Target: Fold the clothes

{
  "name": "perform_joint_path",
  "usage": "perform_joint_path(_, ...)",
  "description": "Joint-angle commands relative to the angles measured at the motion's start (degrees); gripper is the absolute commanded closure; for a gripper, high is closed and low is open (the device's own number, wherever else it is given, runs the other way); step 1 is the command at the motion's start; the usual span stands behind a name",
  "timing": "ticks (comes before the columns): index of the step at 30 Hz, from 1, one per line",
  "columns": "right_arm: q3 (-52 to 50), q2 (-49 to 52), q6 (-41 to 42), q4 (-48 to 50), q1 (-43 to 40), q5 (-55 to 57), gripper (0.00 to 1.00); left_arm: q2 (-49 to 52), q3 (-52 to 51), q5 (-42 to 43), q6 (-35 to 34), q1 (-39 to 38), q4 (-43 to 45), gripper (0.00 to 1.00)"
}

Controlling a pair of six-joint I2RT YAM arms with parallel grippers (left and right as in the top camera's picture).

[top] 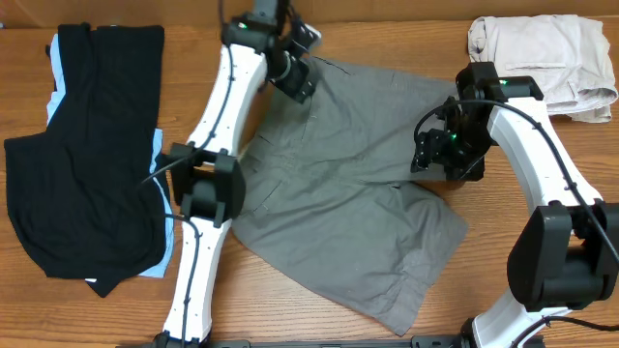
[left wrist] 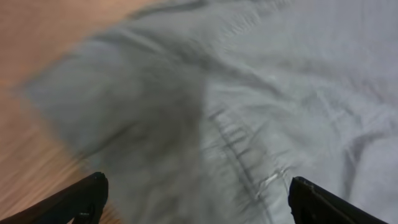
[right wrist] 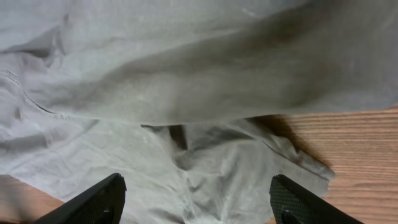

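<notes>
Clothes [top: 338, 193] spread; left end effector [left wrist: 196, 190], right end effector [right wrist: 198, 190] both apart; black garment [top: 87, 145] overhead only.

The woven cloth shorts [top: 348, 213] are medium grey (plain throughout). The limp black garment [top: 92, 145] shows light-blue edges; the folded fabric shorts [top: 546, 63] are cream, the wooden table [top: 58, 319] streaky brown

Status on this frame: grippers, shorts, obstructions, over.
Left gripper, right gripper open, empty. Grey shorts spread beneath them, wrinkled. Black garment, beige shorts lie clear at the sides.
</notes>
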Motion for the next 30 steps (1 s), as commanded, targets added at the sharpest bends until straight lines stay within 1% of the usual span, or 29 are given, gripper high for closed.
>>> perform_joint_path(1, 0.63, -0.96, 0.96, 0.5, 0.0, -0.55, 0.22, 3.13, -0.46, 1.01, 2.73, -0.87, 0.66, 0.04)
perform_joint_path(3, 0.63, -0.96, 0.98, 0.83, 0.0, -0.55, 0.22, 4.04, -0.46, -0.5, 1.16, -0.87, 0.55, 0.03)
perform_joint_path(8, 0.61, -0.96, 1.03, 2.38, 0.0, -1.2, 0.21, 6.08, -0.48, -7.65, -5.53, -0.35, -0.15, 0.0)
perform_joint_path(13, 0.61, -0.96, 1.2, 4.42, 0.0, -2.58, 0.2, 9.22, -0.5, -10.1, -10.84, 1.79, -2.47, 0.0)
perform_joint_path(16, 0.61, -0.96, 1.46, 5.22, 0.0, -2.67, 0.2, 10.71, -0.5, -11.17, -16.44, 3.74, -4.13, 0.0)
perform_joint_path(19, 0.59, -0.96, 2.51, 6.25, 0.0, -2.67, 0.2, 11.89, -0.5, -10.95, -22.36, 6.56, -5.44, 0.0)
perform_joint_path(22, 0.26, -0.96, 3.02, 7.87, 0.04, -2.62, 0.19, 12.0, -0.5, -10.58, -26.03, 9.35, -6.54, 0.0)
perform_joint_path(28, -0.35, -0.9, 5.53, 12.44, 0.04, -2.6, 0.17, 12.0, -0.42, -3.74, -26.53, 13.7, -7.72, 0.0)
perform_joint_path(30, -0.33, -0.92, 5.53, 14.03, 0.04, -2.58, 0.14, 11.96, 0.42, -0.61, -26.53, 14.25, -7.96, 0.0)
